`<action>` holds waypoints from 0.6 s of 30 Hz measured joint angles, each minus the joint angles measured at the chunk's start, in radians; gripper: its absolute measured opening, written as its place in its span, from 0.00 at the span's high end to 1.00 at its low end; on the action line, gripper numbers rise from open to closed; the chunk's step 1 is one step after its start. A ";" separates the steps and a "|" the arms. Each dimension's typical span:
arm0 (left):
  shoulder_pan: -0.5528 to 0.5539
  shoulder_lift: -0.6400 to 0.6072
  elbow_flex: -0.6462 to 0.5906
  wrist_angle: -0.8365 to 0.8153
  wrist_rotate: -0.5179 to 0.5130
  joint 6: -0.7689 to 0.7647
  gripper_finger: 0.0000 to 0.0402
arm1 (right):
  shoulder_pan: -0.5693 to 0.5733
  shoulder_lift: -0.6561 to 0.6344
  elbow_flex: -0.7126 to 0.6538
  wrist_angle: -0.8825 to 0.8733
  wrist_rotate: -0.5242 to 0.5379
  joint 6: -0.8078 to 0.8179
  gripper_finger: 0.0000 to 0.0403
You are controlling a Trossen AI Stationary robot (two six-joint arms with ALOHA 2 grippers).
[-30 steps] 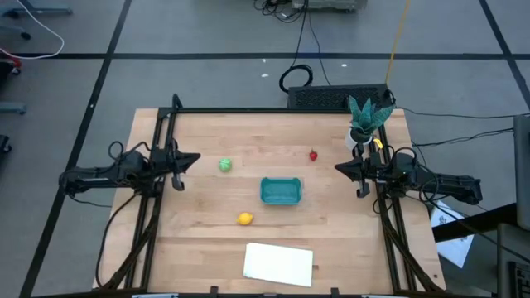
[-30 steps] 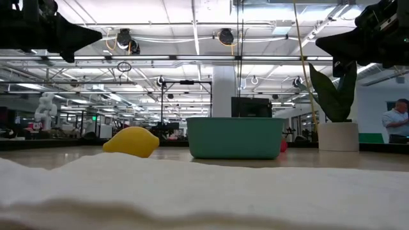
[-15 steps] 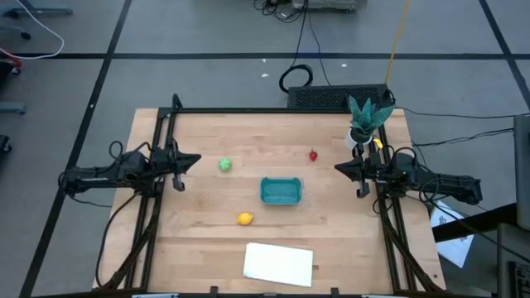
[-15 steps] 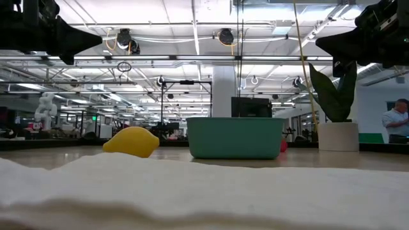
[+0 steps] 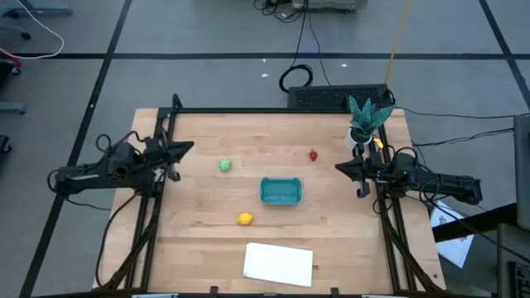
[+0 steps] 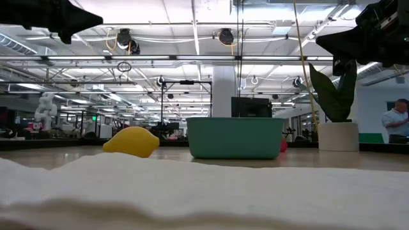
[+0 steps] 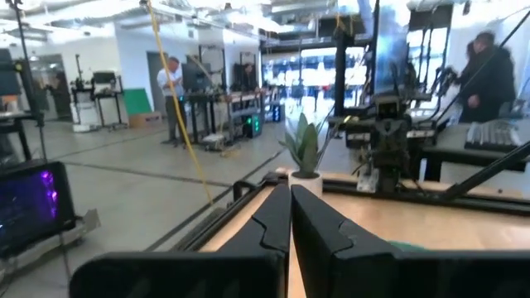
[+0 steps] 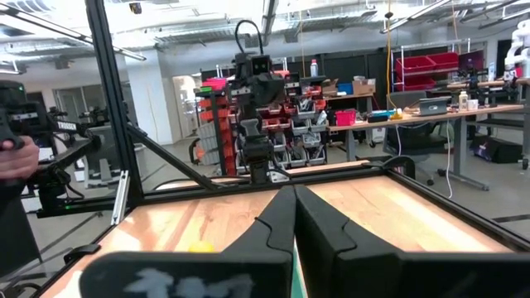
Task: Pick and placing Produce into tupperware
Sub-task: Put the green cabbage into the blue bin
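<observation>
Left tool, closed, angles up over table's left edge.

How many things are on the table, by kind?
Produce: 3: green ball, red strawberry, yellow lemon
Tupperware tub: 1
Potted plant: 1
White sheet: 1
Total: 6

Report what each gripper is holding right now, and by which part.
Nothing is held. The left gripper and right gripper are both shut and empty above the table's side edges; all three produce pieces lie on the table.
</observation>
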 joint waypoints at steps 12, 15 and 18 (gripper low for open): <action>0.059 0.215 0.132 -0.053 0.001 -0.001 0.96 | 0.000 0.000 0.000 0.000 0.000 0.000 1.00; 0.077 0.261 0.167 -0.052 0.016 -0.001 0.96 | 0.000 0.000 0.000 0.000 0.000 0.000 1.00; 0.103 0.306 0.211 -0.058 0.047 -0.001 0.96 | 0.000 0.000 0.000 0.000 0.000 0.000 1.00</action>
